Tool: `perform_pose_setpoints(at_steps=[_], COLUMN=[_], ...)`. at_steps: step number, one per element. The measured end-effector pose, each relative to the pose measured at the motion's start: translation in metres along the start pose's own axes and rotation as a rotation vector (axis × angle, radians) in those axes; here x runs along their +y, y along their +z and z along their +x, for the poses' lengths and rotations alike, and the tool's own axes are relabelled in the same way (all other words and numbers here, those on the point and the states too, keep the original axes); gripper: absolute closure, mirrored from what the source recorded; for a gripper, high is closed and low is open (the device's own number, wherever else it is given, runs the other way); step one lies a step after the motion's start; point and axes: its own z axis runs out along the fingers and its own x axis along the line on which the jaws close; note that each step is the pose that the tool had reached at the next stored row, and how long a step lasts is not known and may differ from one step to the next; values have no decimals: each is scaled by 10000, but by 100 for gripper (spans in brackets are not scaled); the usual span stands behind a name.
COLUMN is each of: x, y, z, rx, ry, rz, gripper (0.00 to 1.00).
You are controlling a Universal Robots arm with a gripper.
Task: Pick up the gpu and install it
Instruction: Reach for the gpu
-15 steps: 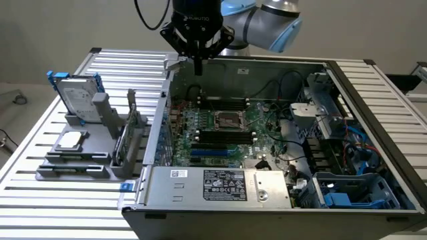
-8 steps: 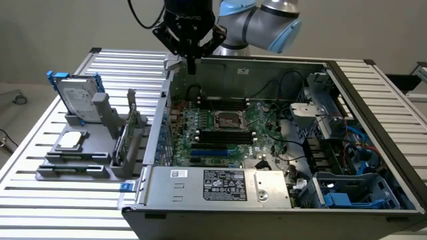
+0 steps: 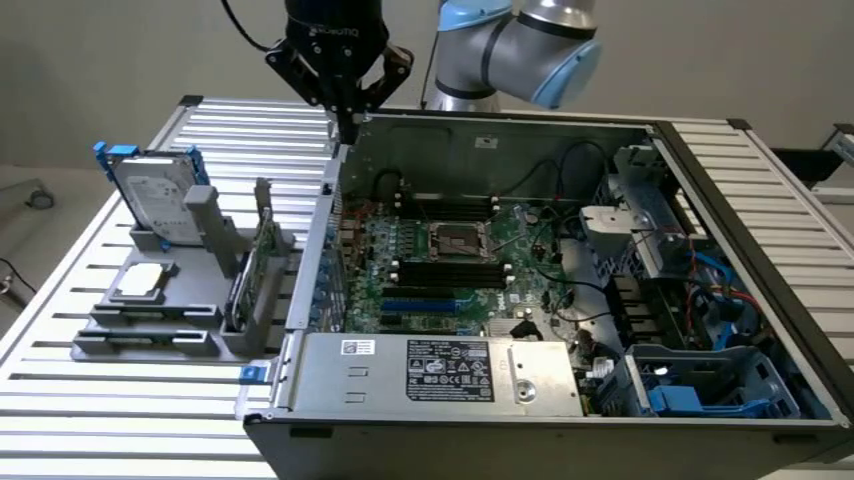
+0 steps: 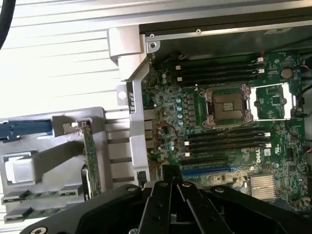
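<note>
Exterior view: gripper (image 3: 347,120) empty, jaws together, above the case (image 3: 441,128) wall. The gpu (image 3: 256,268) stands upright in a grey rack (image 3: 147,340) on the table (image 3: 80,430), just beside the case.
Wrist view: gpu (image 4: 90,158) edge-on, untouched.
Risk: descending with jaws together would knock the case, not straddle the card.

**Robotics laboratory, test bench for computer assembly.** A jointed arm (image 3: 534,50) in grey and pale blue, carrying a black gripper (image 3: 350,125), hangs over the far edge of a table (image 3: 80,420) made of ribbed aluminium slats. An open case (image 3: 534,440) lies on the table with its motherboard (image 3: 447,265) and power supply (image 3: 427,375) exposed. At the exterior view's left stands a grey rack (image 3: 147,335) that holds loose parts in slots, among them a drive (image 3: 154,185) on blue rails. Behind the bench is a plain pale wall (image 3: 107,60).
</note>
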Motion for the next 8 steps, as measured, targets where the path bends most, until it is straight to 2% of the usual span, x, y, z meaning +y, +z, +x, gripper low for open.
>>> perform_pose_setpoints(at_steps=[8], x=[9], y=[6], z=[339], rx=[114], ry=[7], rz=[-34], gripper=[89])
